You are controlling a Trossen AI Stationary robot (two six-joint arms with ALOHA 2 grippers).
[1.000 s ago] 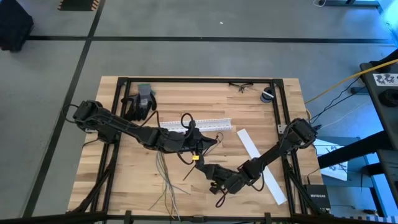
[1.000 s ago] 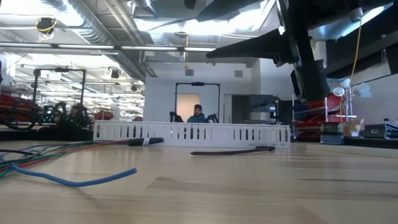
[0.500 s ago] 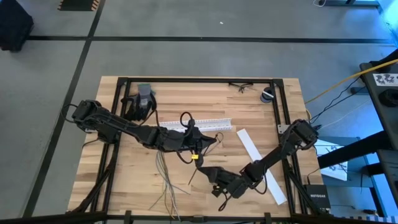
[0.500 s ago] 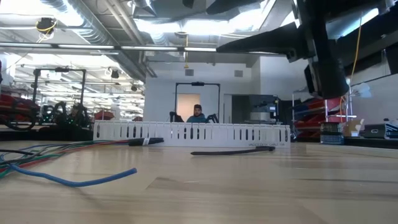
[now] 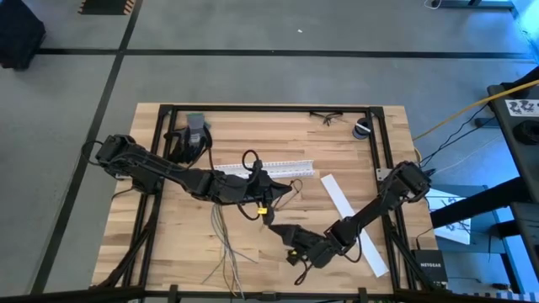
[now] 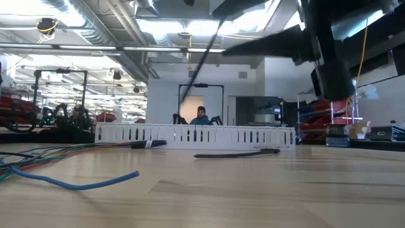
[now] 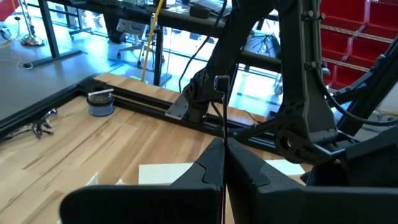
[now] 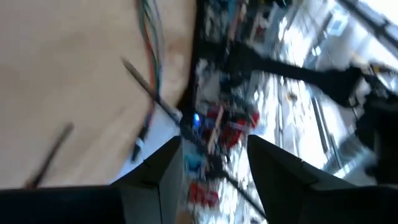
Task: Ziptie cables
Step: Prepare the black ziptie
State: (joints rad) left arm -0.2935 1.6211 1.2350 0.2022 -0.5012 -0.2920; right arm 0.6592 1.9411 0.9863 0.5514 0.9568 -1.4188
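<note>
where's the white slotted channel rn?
High view: the white slotted channel lies mid-table toward the far edge, just beyond the left gripper. In the low view it spans the background, a ziptie lying before it.

I work in an open industrial lab: exposed ceiling ducts [image 6: 95,25] overhead, red storage bins [image 7: 354,43] on racks, a grey taped floor [image 5: 253,76] around my framed wooden table [image 5: 278,139].

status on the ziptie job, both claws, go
Left claw shut on a ziptie, mid-table by the white channel. Right claw open, raised near the front. Cables loose, untied.
</note>
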